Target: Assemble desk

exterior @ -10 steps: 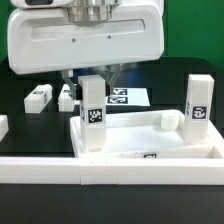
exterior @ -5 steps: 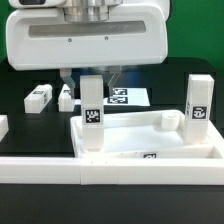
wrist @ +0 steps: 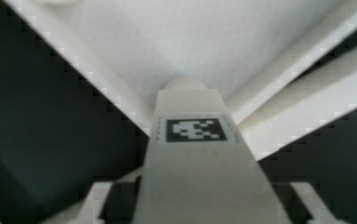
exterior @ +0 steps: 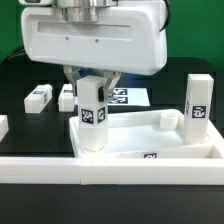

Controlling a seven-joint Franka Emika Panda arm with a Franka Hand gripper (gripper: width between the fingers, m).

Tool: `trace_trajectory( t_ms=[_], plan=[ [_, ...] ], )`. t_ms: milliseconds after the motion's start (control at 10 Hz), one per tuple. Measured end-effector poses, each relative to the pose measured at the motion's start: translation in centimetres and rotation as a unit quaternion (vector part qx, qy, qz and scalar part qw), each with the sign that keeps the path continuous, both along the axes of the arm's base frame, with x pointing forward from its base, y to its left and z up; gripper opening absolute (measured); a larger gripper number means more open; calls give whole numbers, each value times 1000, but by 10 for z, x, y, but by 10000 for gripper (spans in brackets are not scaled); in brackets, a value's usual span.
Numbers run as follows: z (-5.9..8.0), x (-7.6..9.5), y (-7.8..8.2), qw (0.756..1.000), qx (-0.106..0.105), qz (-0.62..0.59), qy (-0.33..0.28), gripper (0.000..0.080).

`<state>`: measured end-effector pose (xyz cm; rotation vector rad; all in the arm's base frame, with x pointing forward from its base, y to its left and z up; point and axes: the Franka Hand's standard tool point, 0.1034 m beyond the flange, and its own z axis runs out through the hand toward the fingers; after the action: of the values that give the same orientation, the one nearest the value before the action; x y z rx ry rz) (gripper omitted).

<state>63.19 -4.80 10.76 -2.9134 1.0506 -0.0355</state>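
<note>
- At the bench's near edge, toward the exterior view's right: the tabletop, a white tray with its raised rim up, just behind the long white rail.
- In the tray: first leg stands upright in the corner on the exterior view's left. Second leg stands upright at the end on the exterior view's right. A round socket shows just beside the second leg.
- Pincer is straight above the first leg and straddles its top. It is closed on the leg and grips it.
- Toward the bench's far edge: two loose legs lie flat on the exterior view's left, and the marker board lies behind the tray.
- At the bench's edge on the exterior view's left: another white piece, cropped, can't tell which part.
- Exterior view only: second leg, loose legs, marker board, plus the tag on the tray's near rim.
- Wrist view: looks down the first leg and its tag into the tray corner, with rim walls meeting there. Fingers flank the leg, one on each side. The exterior view has the white hand body above all that.
</note>
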Motion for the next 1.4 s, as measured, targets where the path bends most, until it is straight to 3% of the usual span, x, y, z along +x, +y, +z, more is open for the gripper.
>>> trace_trajectory(
  t_ms=[400, 700, 900, 1000, 1400],
  plan=[
    [-1, 0, 5, 970, 10, -244, 11, 288],
    [-1, 1, 6, 951, 17, -309, 14, 288],
    [-1, 1, 8, 962, 12, -273, 15, 542],
    [0, 2, 11, 971, 5, -238, 16, 616],
    [-1, 4, 10, 999, -1, -41, 7, 648]
  ],
)
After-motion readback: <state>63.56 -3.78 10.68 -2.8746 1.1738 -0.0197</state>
